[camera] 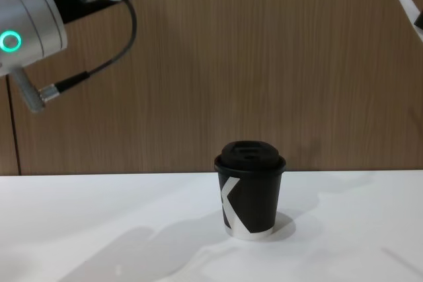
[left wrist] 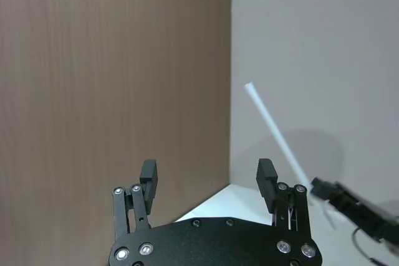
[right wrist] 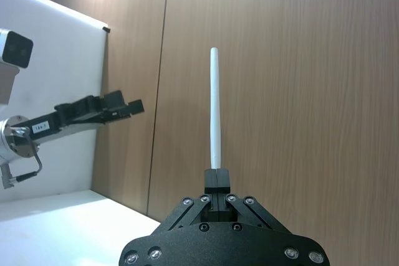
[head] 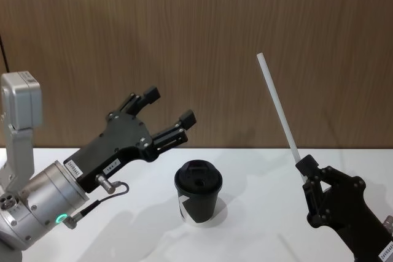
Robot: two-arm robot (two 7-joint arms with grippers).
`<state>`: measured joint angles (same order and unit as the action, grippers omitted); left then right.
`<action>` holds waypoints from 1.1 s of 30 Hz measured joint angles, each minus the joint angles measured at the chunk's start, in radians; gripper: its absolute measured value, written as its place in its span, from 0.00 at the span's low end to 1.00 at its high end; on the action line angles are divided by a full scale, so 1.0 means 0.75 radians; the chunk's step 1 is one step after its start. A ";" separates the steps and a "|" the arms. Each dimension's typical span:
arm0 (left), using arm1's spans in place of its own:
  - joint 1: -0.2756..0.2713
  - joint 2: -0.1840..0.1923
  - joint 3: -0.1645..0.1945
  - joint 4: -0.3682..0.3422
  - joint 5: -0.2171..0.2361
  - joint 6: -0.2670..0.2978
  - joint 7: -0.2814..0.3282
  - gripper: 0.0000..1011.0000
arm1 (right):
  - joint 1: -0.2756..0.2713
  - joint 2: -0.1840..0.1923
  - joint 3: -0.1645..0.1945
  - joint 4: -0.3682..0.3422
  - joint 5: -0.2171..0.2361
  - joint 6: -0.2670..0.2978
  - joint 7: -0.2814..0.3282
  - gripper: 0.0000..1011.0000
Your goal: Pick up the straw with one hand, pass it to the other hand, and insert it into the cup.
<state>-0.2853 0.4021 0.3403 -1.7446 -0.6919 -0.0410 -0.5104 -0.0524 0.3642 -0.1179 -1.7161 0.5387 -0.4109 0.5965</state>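
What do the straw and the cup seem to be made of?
The straw looks like paper or matte white plastic: plain, opaque, no shine; I cannot tell which. The cup looks like matte black paper with a printed white K; its domed lid shows a slight sheen, probably plastic.

The right gripper [right wrist: 217,179] pinches the straw [right wrist: 215,110] at its end, jaws closed tight on it. The straw stands straight out from the fingertips, in line with the gripper, against a wood wall [right wrist: 293,79]. Well apart from the straw, the left gripper [right wrist: 124,104] on its silver arm [right wrist: 14,144] points towards it, fingers apart.
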 joint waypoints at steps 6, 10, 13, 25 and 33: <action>-0.016 -0.003 0.003 0.010 -0.083 0.012 -0.070 0.99 | 0.000 0.000 0.000 0.000 0.000 0.000 0.000 0.00; -0.021 -0.006 0.004 0.014 -0.119 0.016 -0.098 0.99 | 0.000 0.000 0.000 0.000 0.000 0.000 0.000 0.00; -0.026 -0.010 0.005 0.019 -0.151 0.021 -0.119 0.99 | 0.000 0.000 0.000 0.000 0.000 0.000 0.000 0.00; -0.051 -0.025 0.022 0.040 -0.224 0.066 -0.115 0.99 | 0.000 0.000 0.000 0.000 0.000 0.000 0.000 0.00; -0.087 -0.030 0.052 0.045 -0.201 0.109 -0.029 0.99 | 0.000 0.000 0.000 0.000 0.000 0.000 0.000 0.00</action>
<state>-0.3503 0.3795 0.3794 -1.7112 -0.8427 0.0405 -0.5320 -0.0524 0.3642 -0.1179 -1.7161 0.5386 -0.4109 0.5965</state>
